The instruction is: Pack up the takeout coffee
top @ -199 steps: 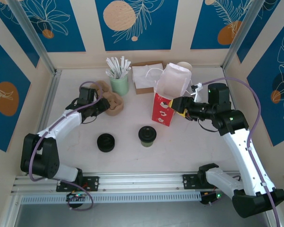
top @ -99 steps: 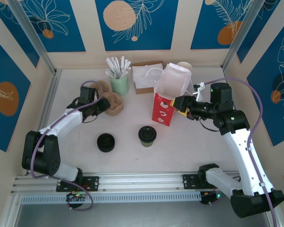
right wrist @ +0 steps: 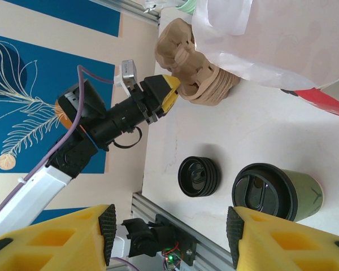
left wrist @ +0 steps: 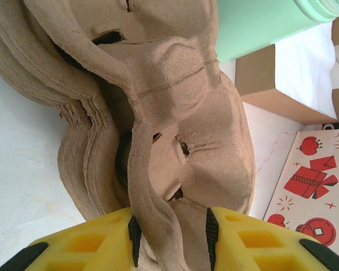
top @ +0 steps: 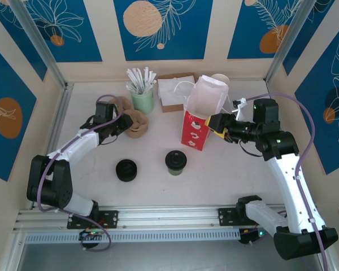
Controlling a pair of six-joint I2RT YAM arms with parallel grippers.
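- The pads point(left wrist: 134, 244) of my left gripper point(left wrist: 172, 240) are closing on a raised rib of the top carrier point(left wrist: 181, 141). The rib does not yet fill the gap between them.
- I judge that the step in hand is to take one carrier off the stack point(top: 137, 121). The carriers are nested tightly, so I would lift slowly and straight up, and watch that only the top layer comes. If two rise together, I would set them down and grip again.
- The pulp looks soft. I would not squeeze hard, or the rib may tear.
- My right gripper point(right wrist: 169, 223) hangs open just beside the bag point(top: 199, 121), with nothing between its fingers.
- The coffee point(top: 175, 162) stands upright with its lid on, on the table point(top: 226, 175) in front of the bag and well apart from both grippers. The lids point(top: 126, 169) lie to its left.
- The left wrist view gives me the rib between the pads and the edges of the layers; in the top view these are too small to tell.
- The top view gives me the whole layout of stack, coffee and bag. The right wrist view adds the coffee's lid from close by, and the left gripper at the stack from the side.
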